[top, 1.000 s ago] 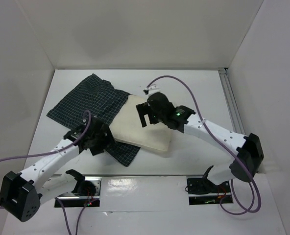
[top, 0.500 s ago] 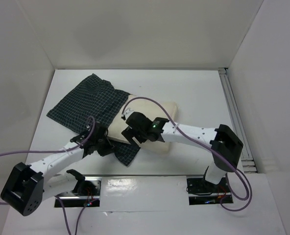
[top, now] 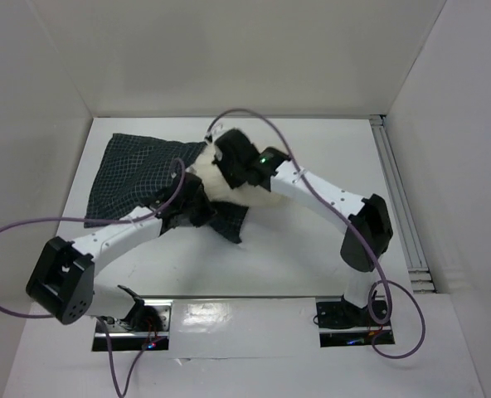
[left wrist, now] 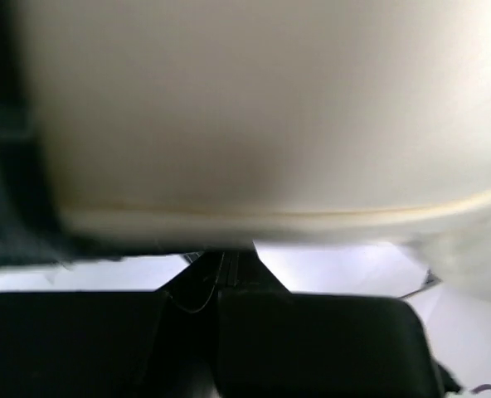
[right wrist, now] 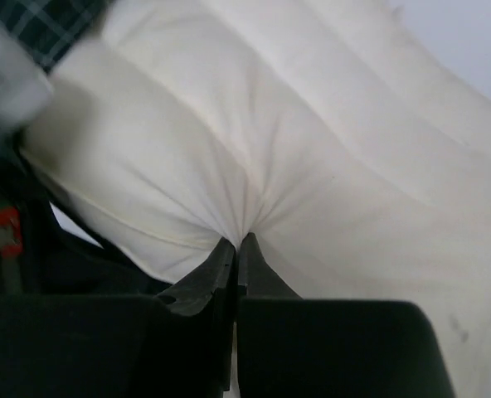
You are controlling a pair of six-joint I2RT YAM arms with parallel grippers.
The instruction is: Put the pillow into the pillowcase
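Observation:
The cream pillow (top: 221,189) lies mid-table, mostly covered by both arms. My right gripper (top: 229,157) is shut on it; in the right wrist view the fingers (right wrist: 239,242) pinch a puckered fold of the pillow (right wrist: 328,166). The dark checked pillowcase (top: 133,174) spreads to the back left, and one flap trails to my left gripper (top: 194,203), which is shut on its edge. In the left wrist view the shut gripper (left wrist: 229,257) points under the pillow (left wrist: 262,124), with dark pillowcase (left wrist: 13,207) at the left; the pinch itself is hidden.
White walls close in the white table (top: 328,149) at the back and both sides. A metal rail (top: 395,182) runs along the right edge. Purple cables (top: 254,116) loop over both arms. The arm bases stand at the near edge.
Both grippers have shut. The right one pinched the pillow and moved toward the back. The left one moved right and back with the pillowcase edge, stretching the cloth.

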